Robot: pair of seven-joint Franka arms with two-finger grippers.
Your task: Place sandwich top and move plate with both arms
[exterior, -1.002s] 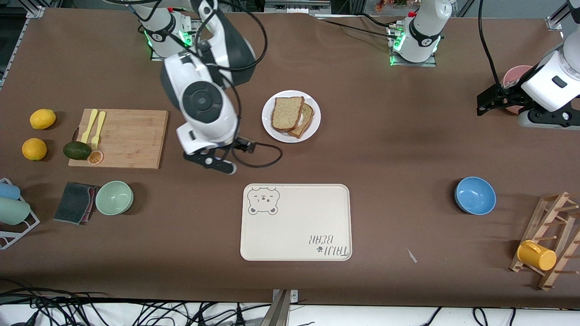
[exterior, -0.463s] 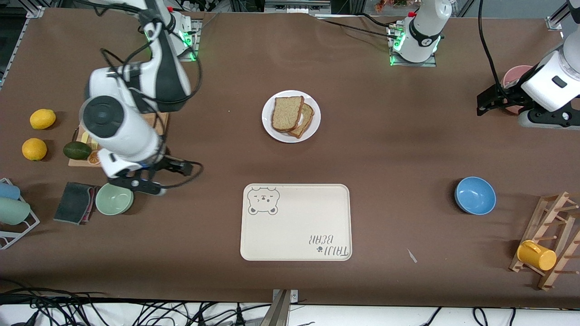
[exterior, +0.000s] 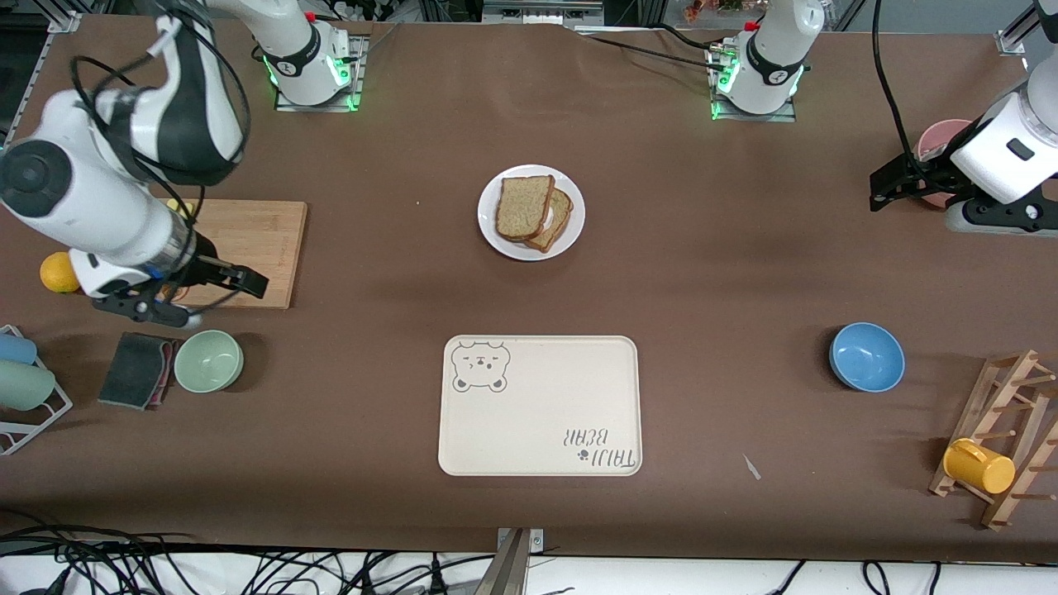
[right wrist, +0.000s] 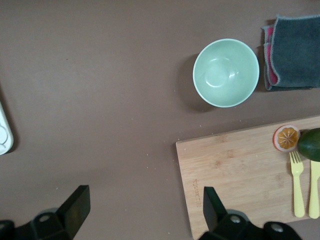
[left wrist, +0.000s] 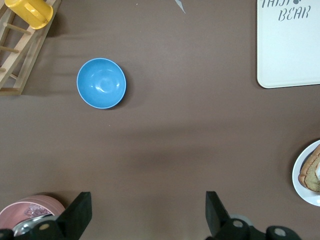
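while both arms hover, sandwich top on plate

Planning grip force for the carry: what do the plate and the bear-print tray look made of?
Plate: looks like glazed ceramic or hard plastic, plain white with a smooth rim; can't tell which. Bear-print tray: likely matte plastic or bamboo fibre, cream, flat-looking, with printed bear and lettering and a low raised edge.
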